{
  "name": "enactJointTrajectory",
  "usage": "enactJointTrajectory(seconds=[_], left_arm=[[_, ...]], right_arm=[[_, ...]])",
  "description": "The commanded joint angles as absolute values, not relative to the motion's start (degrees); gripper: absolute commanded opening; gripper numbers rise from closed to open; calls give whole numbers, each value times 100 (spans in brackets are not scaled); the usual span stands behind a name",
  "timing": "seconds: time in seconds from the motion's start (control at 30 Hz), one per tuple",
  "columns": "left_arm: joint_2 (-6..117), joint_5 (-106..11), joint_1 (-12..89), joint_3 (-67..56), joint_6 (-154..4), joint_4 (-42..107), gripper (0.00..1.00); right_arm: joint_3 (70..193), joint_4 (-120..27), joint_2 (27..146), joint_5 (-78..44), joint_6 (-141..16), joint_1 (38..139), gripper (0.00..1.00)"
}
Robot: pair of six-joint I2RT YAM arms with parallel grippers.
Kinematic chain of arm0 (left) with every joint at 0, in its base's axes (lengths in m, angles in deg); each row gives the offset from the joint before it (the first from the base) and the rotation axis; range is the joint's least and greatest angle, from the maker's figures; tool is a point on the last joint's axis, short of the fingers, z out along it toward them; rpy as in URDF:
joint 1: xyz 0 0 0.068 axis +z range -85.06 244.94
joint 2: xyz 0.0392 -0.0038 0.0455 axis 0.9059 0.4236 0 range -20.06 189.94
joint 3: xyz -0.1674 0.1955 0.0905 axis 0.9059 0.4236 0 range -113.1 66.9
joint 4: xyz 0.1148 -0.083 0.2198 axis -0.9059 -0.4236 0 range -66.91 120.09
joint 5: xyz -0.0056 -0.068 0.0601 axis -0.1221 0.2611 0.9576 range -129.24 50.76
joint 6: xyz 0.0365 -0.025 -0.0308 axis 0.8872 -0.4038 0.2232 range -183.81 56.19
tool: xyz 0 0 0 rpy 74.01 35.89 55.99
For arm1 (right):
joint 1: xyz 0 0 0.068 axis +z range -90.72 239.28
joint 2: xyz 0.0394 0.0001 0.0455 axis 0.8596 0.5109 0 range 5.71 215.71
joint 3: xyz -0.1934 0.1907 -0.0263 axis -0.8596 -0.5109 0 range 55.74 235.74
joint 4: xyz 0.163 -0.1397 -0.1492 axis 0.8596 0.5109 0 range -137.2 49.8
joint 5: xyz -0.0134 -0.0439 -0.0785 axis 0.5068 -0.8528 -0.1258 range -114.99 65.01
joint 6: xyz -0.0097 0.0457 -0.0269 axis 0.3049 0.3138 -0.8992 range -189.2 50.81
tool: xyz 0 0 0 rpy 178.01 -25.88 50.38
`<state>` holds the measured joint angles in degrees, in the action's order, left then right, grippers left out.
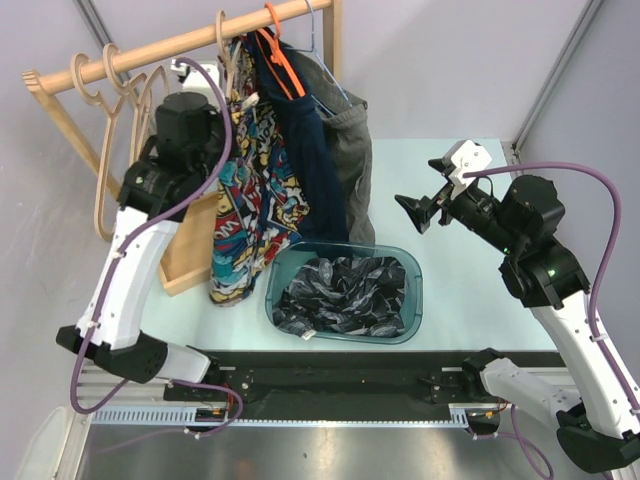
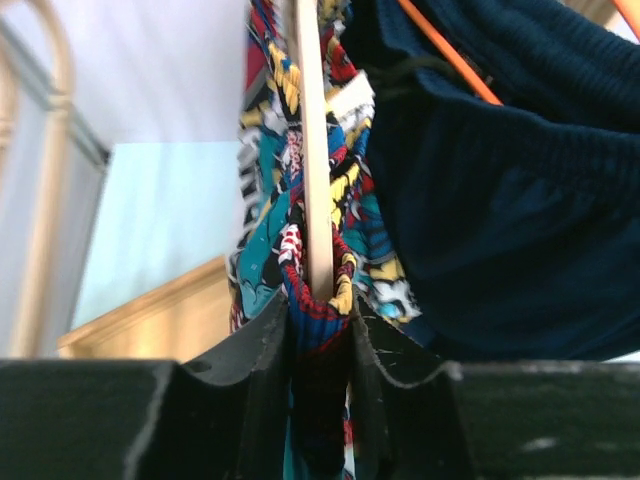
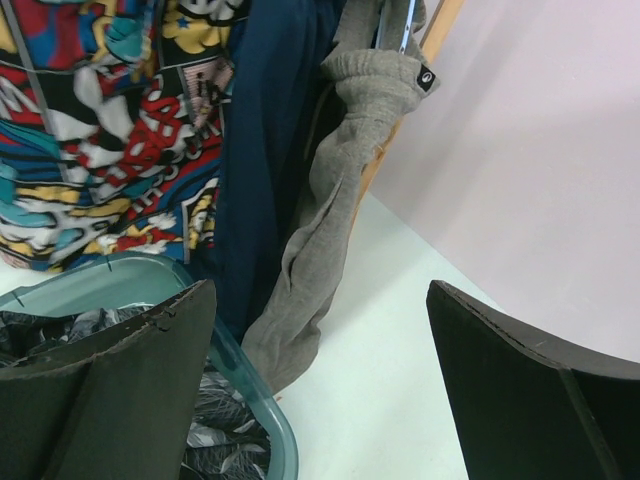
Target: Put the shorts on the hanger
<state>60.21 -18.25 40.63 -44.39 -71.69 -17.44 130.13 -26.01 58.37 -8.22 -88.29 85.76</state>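
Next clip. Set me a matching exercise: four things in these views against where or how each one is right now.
Things:
1. shorts
2. navy garment
3. dark patterned cloth
4. right hand

States:
A. lying in the teal bin
B. open, holding nothing
C. hanging on the orange hanger
D. pinched by the left hand

Pairs: 1-D, 2-C, 3-A, 4-B
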Motion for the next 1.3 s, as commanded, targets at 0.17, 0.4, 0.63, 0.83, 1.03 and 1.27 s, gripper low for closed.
enactJointTrajectory(seconds=[0.17, 0.4, 0.63, 0.83, 1.03, 1.27], left_arm=[[6027, -2674, 3717, -3401, -7366, 572, 52], [6168, -3817, 3673, -3067, -7287, 1434, 65], [6580, -4171, 3690, -3162, -6926, 1945, 66], [6977, -3775, 3725, -3576, -7102, 2139, 87], [6380, -4372, 3805, -3234, -6936, 2227, 98], [4614, -5111, 3831, -1741, -6462, 1657, 100]], right_arm=[[13255, -2558, 5748, -987, -8879, 8599, 91], [13255, -2549, 5739, -996, -8906, 8591, 91], [13246, -2575, 5748, -935, -8880, 8591, 91], [13246, -2549, 5704, -926, -8862, 8582, 91], [13246, -2461, 5572, -961, -8915, 8538, 92], [13211, -2119, 5475, -917, -9038, 8503, 92]])
